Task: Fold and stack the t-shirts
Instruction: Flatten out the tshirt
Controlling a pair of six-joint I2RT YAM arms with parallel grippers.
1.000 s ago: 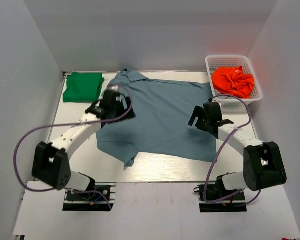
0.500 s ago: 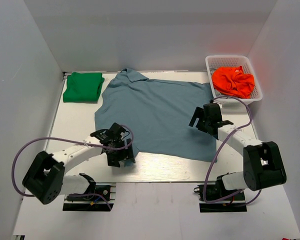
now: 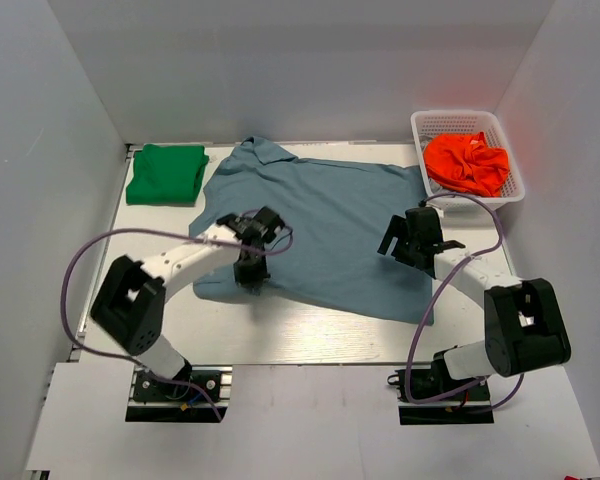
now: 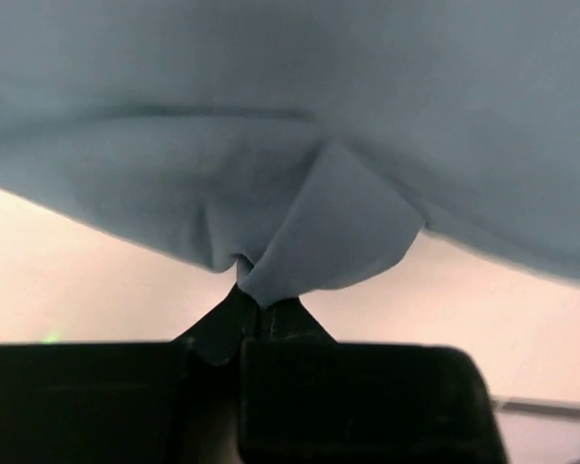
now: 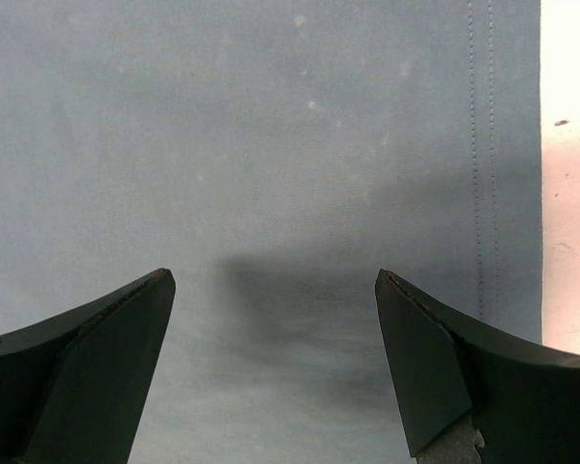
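The grey-blue t-shirt [image 3: 320,215] lies spread across the centre of the table [image 3: 310,335], collar toward 9 o'clock and hem toward 3 o'clock. The left gripper [image 3: 252,272] sits over the shirt's 8 o'clock corner. In the left wrist view its jaws are together, clamped on a pinched pucker of the grey-blue cloth, which fans out from the grip with pale table surface visible below the cloth on either side. The right gripper [image 3: 405,238] is positioned at the shirt's 3 o'clock edge. In the right wrist view its fingers [image 5: 106,329] stand wide apart, holding nothing, with flat cloth between them, a stitched seam just to their right and bare table beyond; contact with the cloth cannot be determined. The green t-shirt [image 3: 165,173] lies folded at the table's 10 o'clock corner, just beside the grey-blue shirt's sleeve. A white basket [image 3: 458,115] at 2 o'clock holds a crumpled orange garment [image 3: 467,162].
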